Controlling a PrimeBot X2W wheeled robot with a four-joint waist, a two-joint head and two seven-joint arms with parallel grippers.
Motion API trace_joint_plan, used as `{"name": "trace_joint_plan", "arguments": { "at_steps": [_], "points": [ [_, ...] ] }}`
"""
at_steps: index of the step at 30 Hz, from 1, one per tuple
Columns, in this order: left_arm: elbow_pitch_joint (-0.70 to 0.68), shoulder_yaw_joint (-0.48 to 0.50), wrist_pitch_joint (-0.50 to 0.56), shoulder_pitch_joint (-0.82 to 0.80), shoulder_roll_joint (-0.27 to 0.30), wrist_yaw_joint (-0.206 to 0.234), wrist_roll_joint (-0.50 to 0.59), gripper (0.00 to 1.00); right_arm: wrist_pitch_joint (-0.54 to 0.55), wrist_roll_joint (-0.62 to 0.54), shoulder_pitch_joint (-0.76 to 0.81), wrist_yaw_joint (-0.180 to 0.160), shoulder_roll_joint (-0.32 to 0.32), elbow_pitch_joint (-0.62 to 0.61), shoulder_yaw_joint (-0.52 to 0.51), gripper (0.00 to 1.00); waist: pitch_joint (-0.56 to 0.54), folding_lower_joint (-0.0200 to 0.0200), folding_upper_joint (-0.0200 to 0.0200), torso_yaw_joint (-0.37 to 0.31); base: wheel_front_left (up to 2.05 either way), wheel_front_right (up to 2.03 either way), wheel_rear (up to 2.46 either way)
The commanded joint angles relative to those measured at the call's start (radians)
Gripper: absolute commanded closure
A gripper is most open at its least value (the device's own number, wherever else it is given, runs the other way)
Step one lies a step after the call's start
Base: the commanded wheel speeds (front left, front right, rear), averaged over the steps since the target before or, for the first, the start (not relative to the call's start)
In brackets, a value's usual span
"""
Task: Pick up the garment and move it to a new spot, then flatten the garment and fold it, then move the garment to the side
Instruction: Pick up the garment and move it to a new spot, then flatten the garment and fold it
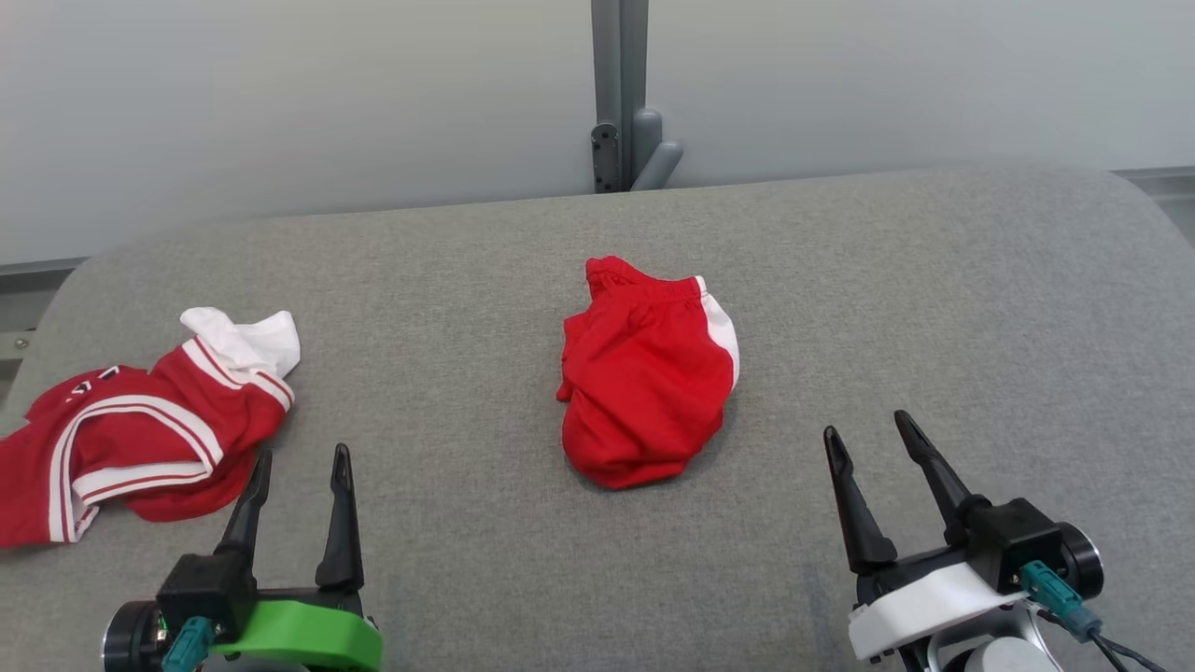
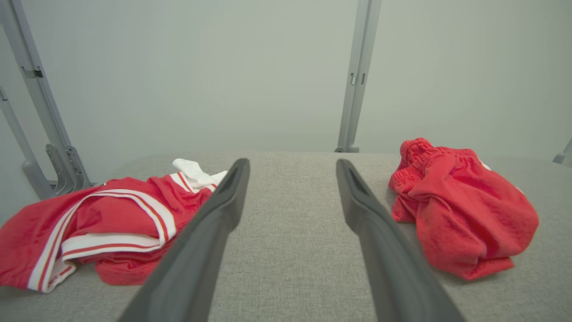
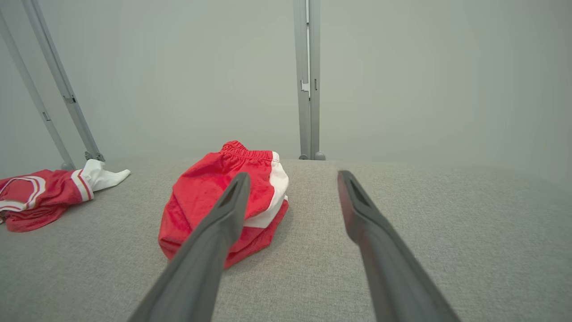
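On grey table point(image 1: 467, 271), red shorts point(image 1: 644, 373) lie btwn L gripper point(image 1: 302, 453) & R gripper point(image 1: 865, 424), touching neither, both spread wide, empty.

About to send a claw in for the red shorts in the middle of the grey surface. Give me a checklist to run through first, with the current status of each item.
1. Left claw open and empty: ok.
2. Right claw open and empty: ok.
3. Crumpled red fabric shorts with a white side panel lying free on the grey fabric-covered surface, apart from both claws: ok.
4. Shorts flat enough to fold: not ok, bunched up.
5. Red jersey with white stripes apart from the shorts: ok.
6. Left claw clear of the jersey: ok, though one finger overlaps its hem in the head view.
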Motion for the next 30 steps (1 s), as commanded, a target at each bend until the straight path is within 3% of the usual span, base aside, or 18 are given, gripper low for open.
{"name": "trace_joint_plan", "arguments": {
  "at_steps": [1,11,20,30],
  "points": [
    [-0.026,0.005,-0.003,0.033,-0.001,-0.010,0.013,0.00,-0.003,-0.009,0.012,0.000,-0.003,-0.003,-0.016,0.00,-0.013,0.0000,0.0000,0.025,0.00,0.00,0.00],
    [-0.067,0.013,-0.003,0.067,-0.003,-0.021,-0.030,0.00,-0.003,-0.002,0.031,0.000,-0.002,-0.002,-0.044,0.00,-0.003,0.0000,0.0000,0.043,0.00,0.00,0.00],
    [-0.077,-0.007,-0.003,0.089,-0.003,-0.030,0.010,0.00,-0.003,0.000,0.040,0.000,-0.003,-0.004,-0.030,0.00,0.000,0.0000,0.0000,0.043,0.00,0.00,0.00],
    [-0.076,-0.016,-0.003,0.104,-0.003,-0.018,-0.005,0.00,-0.003,-0.010,0.043,0.000,-0.003,0.001,-0.030,0.00,-0.009,0.0000,0.0000,0.038,0.00,0.00,0.00]
  ]
}}
